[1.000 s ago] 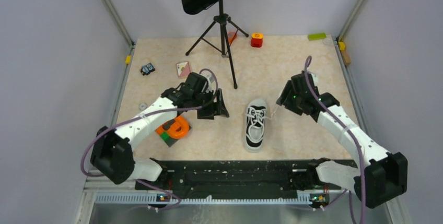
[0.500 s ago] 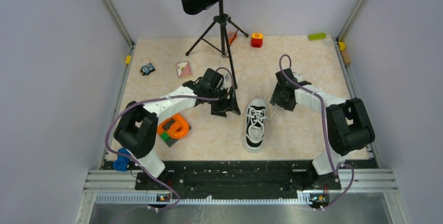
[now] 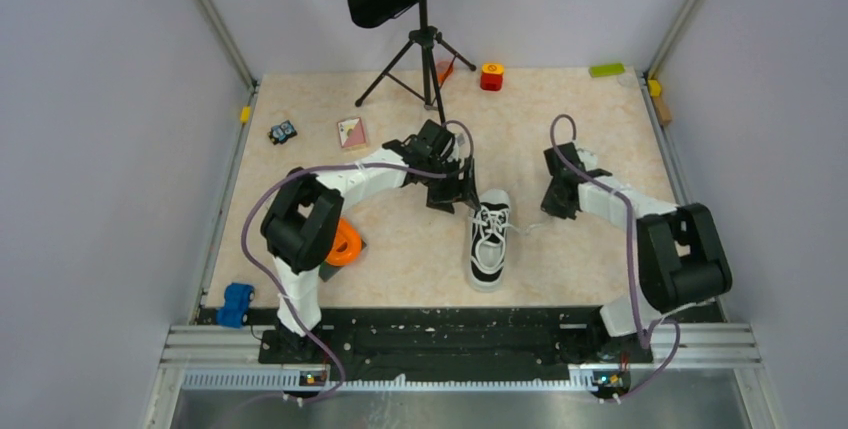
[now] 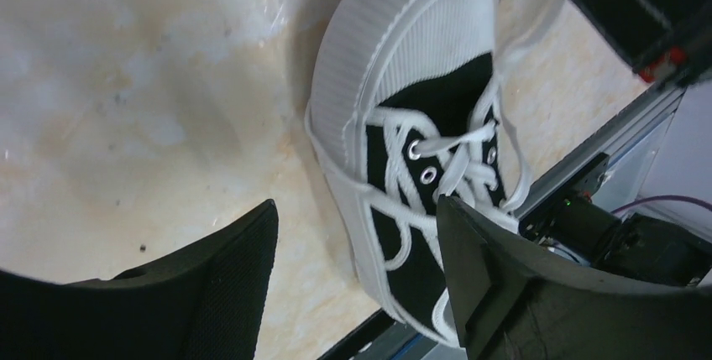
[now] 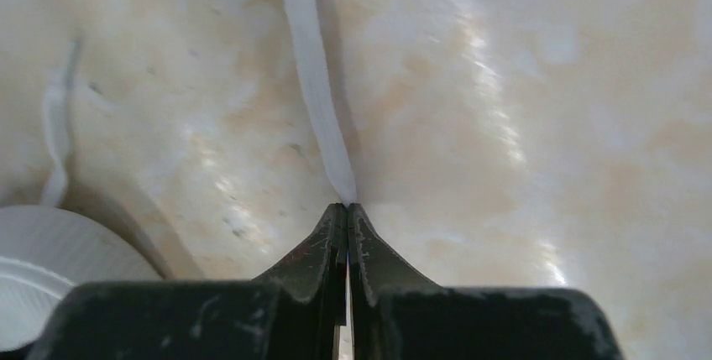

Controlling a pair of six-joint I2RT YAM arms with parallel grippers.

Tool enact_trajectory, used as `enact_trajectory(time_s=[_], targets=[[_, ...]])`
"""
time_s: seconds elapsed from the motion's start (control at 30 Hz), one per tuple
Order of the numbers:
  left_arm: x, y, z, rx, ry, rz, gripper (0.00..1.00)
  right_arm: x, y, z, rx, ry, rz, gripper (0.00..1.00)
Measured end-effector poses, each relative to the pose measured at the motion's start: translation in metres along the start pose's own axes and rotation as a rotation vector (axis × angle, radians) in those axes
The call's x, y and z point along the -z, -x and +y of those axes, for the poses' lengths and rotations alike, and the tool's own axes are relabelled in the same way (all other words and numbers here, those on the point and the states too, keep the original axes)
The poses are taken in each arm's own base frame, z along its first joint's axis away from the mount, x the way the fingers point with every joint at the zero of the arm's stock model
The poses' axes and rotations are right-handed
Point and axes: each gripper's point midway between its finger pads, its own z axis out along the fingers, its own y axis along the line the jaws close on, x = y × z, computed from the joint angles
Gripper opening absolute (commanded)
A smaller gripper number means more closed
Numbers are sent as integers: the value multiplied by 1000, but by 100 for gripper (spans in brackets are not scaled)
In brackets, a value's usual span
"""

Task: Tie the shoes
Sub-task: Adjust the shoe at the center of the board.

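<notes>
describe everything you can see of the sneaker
The sneaker is black canvas with a ribbed white toe cap, white sole and untied laces. It sits upright on the table, toe away from the robot. One lace trails right into the shut right gripper; the open left gripper hovers by its toe.

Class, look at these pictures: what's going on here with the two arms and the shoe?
A black sneaker sits on the table. The right gripper is shut on one loose white lace near its tip, out to the shoe's side. The left gripper hangs open by the toe cap, holding nothing. No bow is visible yet.
</notes>
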Motion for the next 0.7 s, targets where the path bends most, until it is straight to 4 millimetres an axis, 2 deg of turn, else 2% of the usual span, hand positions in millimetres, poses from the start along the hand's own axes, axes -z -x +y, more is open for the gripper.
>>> enact_trajectory(time_s=[0.07, 0.1, 0.17, 0.2, 0.27, 0.4, 0.53, 0.63, 0.7], targets=[[-5, 9, -6, -6, -15, 0, 73, 14, -8, -23, -20, -18, -11, 2], [-8, 12, -8, -8, -22, 1, 73, 19, -7, -30, -33, -25, -21, 15], [-14, 19, -13, -12, -37, 3, 74, 34, -7, -39, -47, -15, -48, 49], [-18, 21, -16, -15, -50, 6, 74, 42, -6, -41, -53, -6, -61, 58], [-25, 21, -20, -16, -73, 15, 74, 55, -1, -42, -63, 18, -93, 67], [-42, 13, -34, -25, -128, 56, 74, 70, 1, -45, -72, 31, -113, 71], [-55, 4, -72, -77, -267, 94, 75, 78, 2, -47, -72, 25, -103, 71], [-53, -15, -104, -123, -378, 145, 75, 83, 10, -42, -80, 44, -116, 71], [-51, -25, -118, -150, -423, 173, 75, 84, 14, -37, -85, 59, -120, 71]])
